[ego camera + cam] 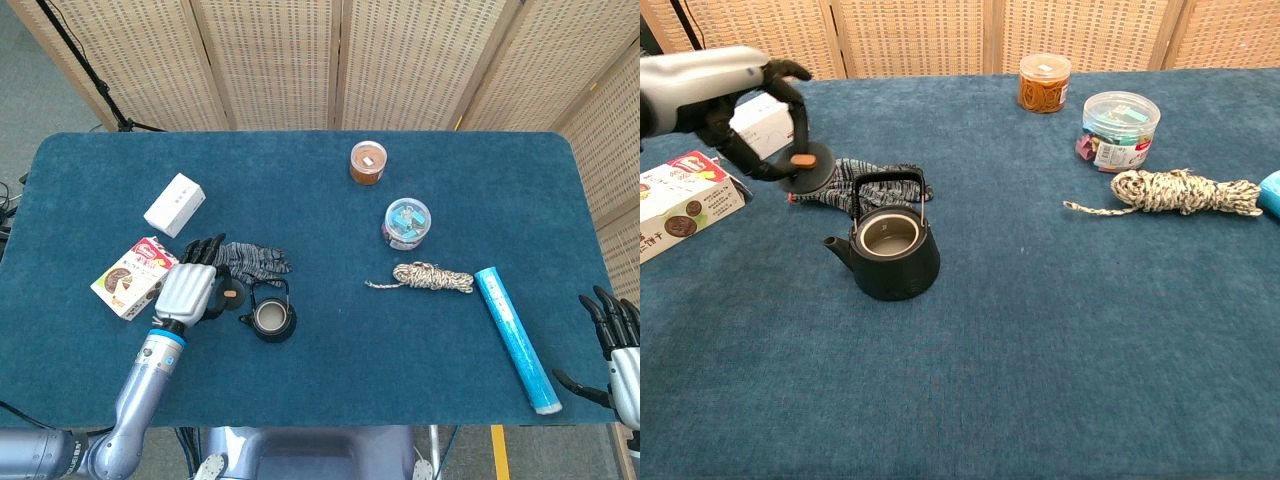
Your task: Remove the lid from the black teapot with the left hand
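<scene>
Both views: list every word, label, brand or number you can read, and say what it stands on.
No text reads clearly in either view.
Cookie box: red brand patch and printing, too small and blurred to read.
White box: no legible print.
Clear tub of clips: printed label, too small to read.
Rubber band jar: white sticker on its lid, unreadable.
Blue tube: pattern only, no readable words.
Black teapot and lid: no markings visible.

This looks like a robot test room rather than a home. A desk covered in dark blue carpet-like cloth [470,380] stands before folding woven-wicker screens [270,60], which wall it off. A black tripod leg [85,75] stands on grey floor [30,90] behind; yellow floor tape [499,452] shows below.
</scene>
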Controlling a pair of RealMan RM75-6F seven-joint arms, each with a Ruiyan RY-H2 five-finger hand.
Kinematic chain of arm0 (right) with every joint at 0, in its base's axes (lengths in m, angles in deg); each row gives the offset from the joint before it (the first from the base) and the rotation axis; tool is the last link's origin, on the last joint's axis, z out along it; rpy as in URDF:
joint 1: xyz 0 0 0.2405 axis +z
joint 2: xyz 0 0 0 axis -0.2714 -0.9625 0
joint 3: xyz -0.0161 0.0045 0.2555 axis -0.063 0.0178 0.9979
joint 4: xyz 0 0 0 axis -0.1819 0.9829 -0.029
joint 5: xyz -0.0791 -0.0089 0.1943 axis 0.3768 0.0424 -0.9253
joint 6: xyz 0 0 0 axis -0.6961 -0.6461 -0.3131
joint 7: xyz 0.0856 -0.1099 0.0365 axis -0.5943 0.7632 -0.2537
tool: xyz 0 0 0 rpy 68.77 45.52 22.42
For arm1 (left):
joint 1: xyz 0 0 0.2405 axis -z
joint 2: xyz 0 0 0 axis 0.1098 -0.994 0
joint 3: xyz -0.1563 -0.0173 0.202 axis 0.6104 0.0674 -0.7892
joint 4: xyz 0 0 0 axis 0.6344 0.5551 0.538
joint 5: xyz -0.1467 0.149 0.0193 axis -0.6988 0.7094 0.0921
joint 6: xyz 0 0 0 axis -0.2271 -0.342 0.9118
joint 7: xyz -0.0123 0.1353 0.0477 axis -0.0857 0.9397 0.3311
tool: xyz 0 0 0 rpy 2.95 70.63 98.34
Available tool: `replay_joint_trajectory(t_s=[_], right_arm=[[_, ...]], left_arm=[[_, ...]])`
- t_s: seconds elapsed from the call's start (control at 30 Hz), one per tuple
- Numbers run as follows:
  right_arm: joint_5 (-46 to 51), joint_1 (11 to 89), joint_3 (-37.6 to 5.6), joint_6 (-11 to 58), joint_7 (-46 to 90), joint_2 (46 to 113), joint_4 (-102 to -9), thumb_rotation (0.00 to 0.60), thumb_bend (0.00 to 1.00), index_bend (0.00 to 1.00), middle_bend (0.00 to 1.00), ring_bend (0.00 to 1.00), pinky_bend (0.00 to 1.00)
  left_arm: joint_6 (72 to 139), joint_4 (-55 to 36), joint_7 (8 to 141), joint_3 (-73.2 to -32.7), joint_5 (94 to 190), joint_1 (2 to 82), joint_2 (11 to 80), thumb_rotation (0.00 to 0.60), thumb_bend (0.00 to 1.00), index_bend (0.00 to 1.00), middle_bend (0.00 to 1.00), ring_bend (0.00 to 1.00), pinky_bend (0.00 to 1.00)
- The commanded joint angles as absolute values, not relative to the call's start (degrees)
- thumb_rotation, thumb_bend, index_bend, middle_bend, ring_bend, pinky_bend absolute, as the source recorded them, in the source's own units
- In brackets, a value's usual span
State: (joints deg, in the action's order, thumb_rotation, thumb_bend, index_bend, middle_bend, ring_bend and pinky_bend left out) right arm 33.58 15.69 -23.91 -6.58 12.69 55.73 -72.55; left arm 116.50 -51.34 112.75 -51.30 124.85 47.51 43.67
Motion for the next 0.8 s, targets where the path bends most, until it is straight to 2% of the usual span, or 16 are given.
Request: replay_joint_trajectory(t_s=[0.03,0.2,0.4,0.43,0.53,0.57,0.6,0.67,0.8], right_arm=[[33.7,15.7,-24.0,-6.4,13.0,55.8,-72.7,0.6,0.07,0.0,0.0,0.0,0.0],[33.9,16.0,-24.4,-5.6,13.7,55.8,-73.1,0.6,0.07,0.0,0.0,0.0,0.0],[33.7,16.0,-24.4,-5.4,13.2,55.6,-73.2,0.6,0.07,0.0,0.0,0.0,0.0],[33.6,16.1,-24.4,-5.4,13.2,55.5,-73.2,0.6,0.07,0.0,0.0,0.0,0.0],[33.6,16.1,-24.4,-5.2,12.9,55.5,-73.2,0.6,0.07,0.0,0.0,0.0,0.0],[33.6,16.1,-24.4,-5.2,12.8,55.4,-73.2,0.6,0.07,0.0,0.0,0.0,0.0],[33.6,16.1,-24.4,-5.3,12.7,55.4,-73.2,0.6,0.07,0.0,0.0,0.0,0.0],[33.7,16.0,-24.4,-5.6,12.6,55.4,-73.2,0.6,0.07,0.0,0.0,0.0,0.0],[33.7,15.9,-24.4,-5.9,12.1,55.2,-73.2,0.6,0.07,0.0,0.0,0.0,0.0]], left_arm=[[113.4,-47.3,107.2,-54.4,127.4,44.5,42.4,0.6,0.36,0.57,0.0,0.0,0.0],[109.5,-42.0,102.0,-56.7,130.0,43.0,43.9,0.6,0.36,0.57,0.0,0.0,0.0],[108.2,-38.7,99.9,-57.2,130.5,42.0,45.3,0.6,0.36,0.56,0.0,0.0,0.0],[108.2,-38.2,99.9,-57.2,130.6,41.9,45.7,0.6,0.36,0.54,0.0,0.0,0.0],[107.9,-37.1,100.0,-57.2,130.2,41.7,46.5,0.6,0.24,0.2,0.0,0.0,0.0],[107.5,-37.0,99.5,-57.0,129.9,41.6,46.7,0.6,0.16,0.08,0.0,0.0,0.0],[107.0,-37.1,99.1,-56.9,129.7,41.6,46.6,0.6,0.12,0.02,0.0,0.0,0.0],[105.9,-37.6,98.2,-56.8,129.4,41.5,45.9,0.6,0.06,0.0,0.0,0.0,0.0],[105.8,-39.0,97.7,-57.1,131.4,40.9,43.7,0.6,0.04,0.0,0.0,0.0,0.0]])
